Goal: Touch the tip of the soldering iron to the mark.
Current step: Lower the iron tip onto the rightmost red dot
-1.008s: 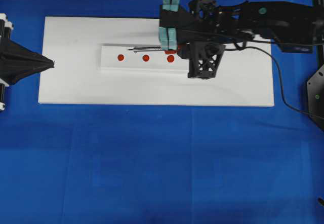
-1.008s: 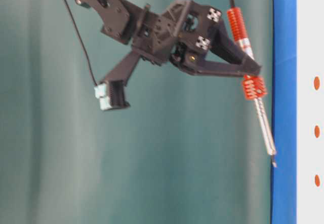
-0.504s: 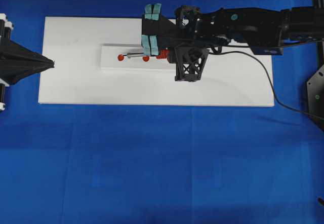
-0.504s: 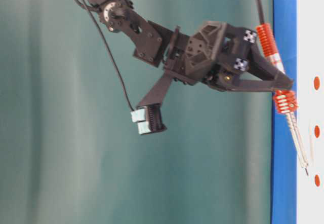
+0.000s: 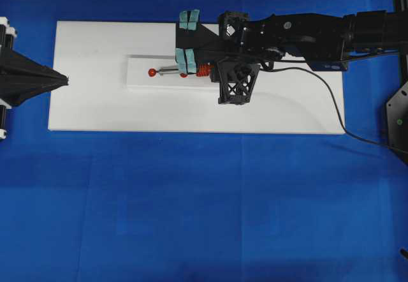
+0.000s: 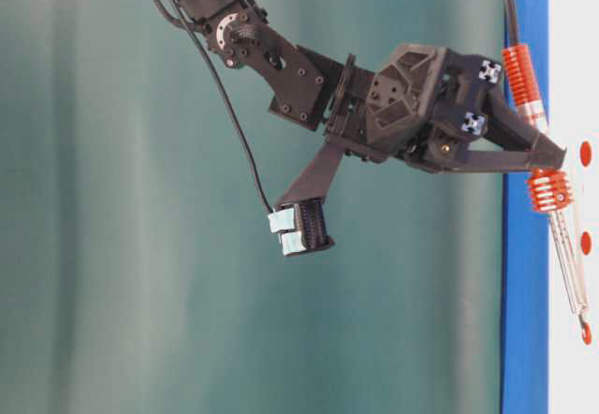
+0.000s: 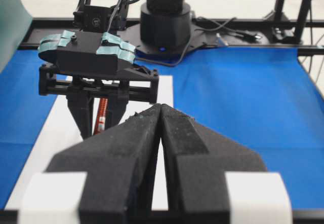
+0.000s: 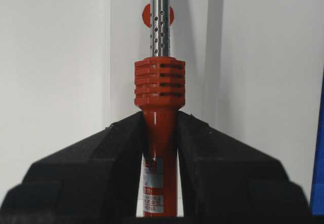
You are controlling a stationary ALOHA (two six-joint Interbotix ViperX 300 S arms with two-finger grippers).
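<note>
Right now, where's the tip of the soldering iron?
In the overhead view the soldering iron, held by the right gripper, points left along the white strip; its tip sits at the leftmost red dot.

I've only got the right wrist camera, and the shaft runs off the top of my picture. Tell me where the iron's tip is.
Observer: From overhead, the soldering iron points left, and its tip sits at the leftmost red dot on the white strip.
Operator: Give me its height off the strip.
Observer: At table level the tip overlaps that dot's edge with no gap that I can see. I can't confirm actual contact.
Operator: Report the other arm.
Observer: The left gripper is shut, with its tip just over the left edge of the white board, well apart from the strip.
</note>
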